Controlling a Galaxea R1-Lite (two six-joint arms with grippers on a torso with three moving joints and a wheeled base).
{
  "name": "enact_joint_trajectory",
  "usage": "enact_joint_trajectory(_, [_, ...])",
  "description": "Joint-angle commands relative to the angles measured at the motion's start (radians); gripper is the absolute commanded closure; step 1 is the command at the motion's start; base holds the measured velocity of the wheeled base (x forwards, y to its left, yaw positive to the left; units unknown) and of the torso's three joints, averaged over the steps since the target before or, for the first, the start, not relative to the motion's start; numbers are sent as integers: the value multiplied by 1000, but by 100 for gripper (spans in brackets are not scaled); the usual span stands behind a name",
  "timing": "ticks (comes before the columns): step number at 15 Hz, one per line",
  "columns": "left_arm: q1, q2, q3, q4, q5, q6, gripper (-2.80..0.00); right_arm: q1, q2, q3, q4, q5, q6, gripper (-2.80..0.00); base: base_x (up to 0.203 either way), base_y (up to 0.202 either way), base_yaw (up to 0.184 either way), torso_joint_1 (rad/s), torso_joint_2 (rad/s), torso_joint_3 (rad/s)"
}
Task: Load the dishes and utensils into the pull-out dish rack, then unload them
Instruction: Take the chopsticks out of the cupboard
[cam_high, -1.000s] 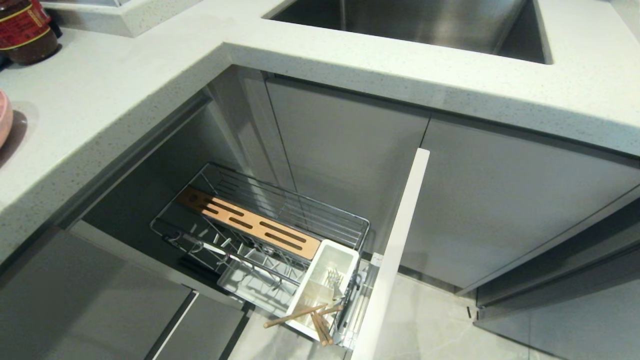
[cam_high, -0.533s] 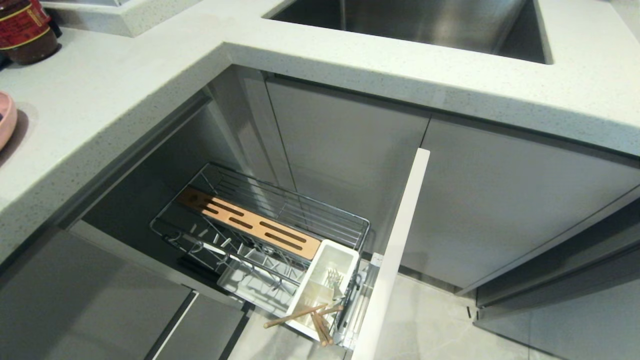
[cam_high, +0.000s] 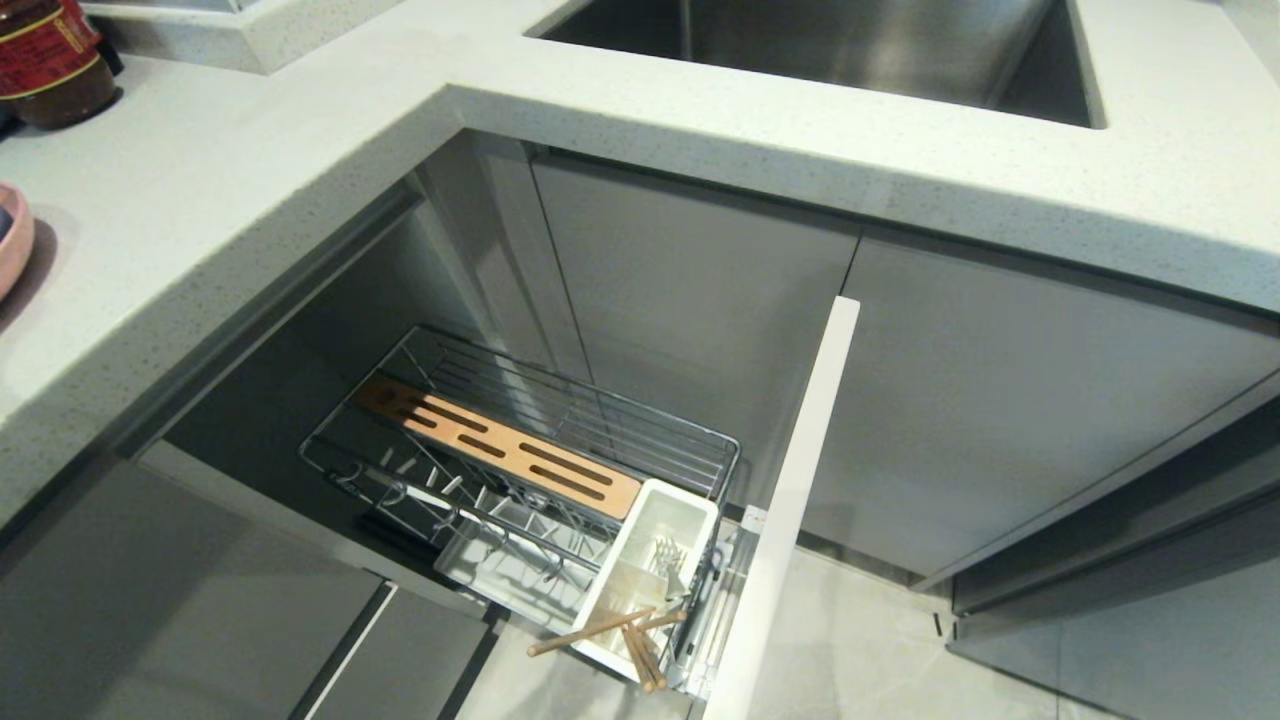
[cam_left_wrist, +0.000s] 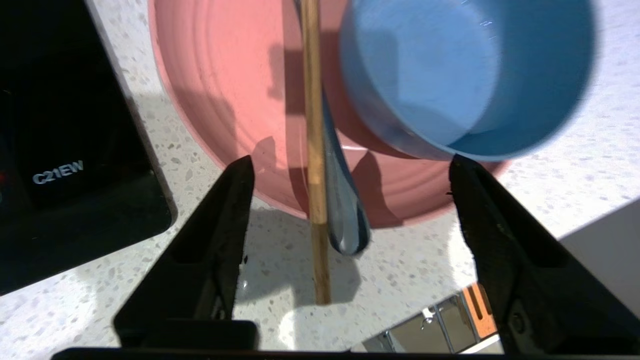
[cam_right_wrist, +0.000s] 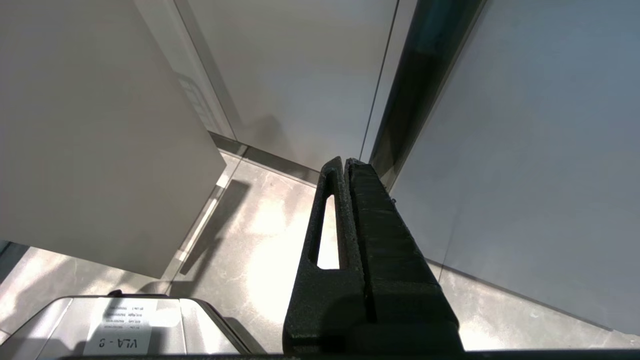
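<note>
Only a couple of readable bits here. There's "C21EW" in pale letters on the black appliance (cam_left_wrist: 75, 150) sitting on the counter, over at about 9 o'clock in the left wrist view. Then a white sticker (cam_right_wrist: 120, 327) on the grey metal housing, 7 o'clock in the right wrist view, reads "VLA - 8" upside down. Bottle label (cam_high: 45, 50) in the head view is unreadable.

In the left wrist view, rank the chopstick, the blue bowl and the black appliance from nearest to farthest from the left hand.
Left hand is open above the countertop.
1. Chopstick: between the fingers, lying across the pink plate beside the spoon.
2. Blue bowl: on the plate, its rim by one fingertip.
3. Black appliance: off to the side, outside the other finger.
</note>
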Motion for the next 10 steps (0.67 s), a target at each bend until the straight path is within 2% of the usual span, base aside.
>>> enact_joint_trajectory(1, [0, -40, -10, 0, 2, -1, -280, 0, 0, 0, 0, 0, 0, 0, 0, 0, 0, 0, 0, 0])
enact_joint_trajectory(3, [-1, -88, -18, -20, 27, 1, -280, 0, 0, 0, 0, 0, 0, 0, 0, 0, 0, 0, 0, 0])
enact_joint_trajectory(4, [-2, -111, -30, -28, 39, 3, 0, 0, 0, 0, 0, -1, 0, 0, 0, 0, 0, 0, 0, 0])
enact_joint_trajectory(5, [-10, -124, -53, -33, 44, 7, 0, 0, 0, 0, 0, 0, 0, 0, 0, 0, 0, 0, 0, 0])
enact_joint_trajectory(7, [-85, -141, -148, -65, 64, 14, 0, 0, 0, 0, 0, 0, 0, 0, 0, 0, 0, 0, 0, 0])
enact_joint_trajectory(9, [-208, -137, -241, -149, 144, 28, 0, 0, 0, 0, 0, 0, 0, 0, 0, 0, 0, 0, 0, 0])
enact_joint_trajectory(10, [-294, -132, -268, -182, 186, 30, 0, 0, 0, 0, 0, -1, 0, 0, 0, 0, 0, 0, 0, 0])
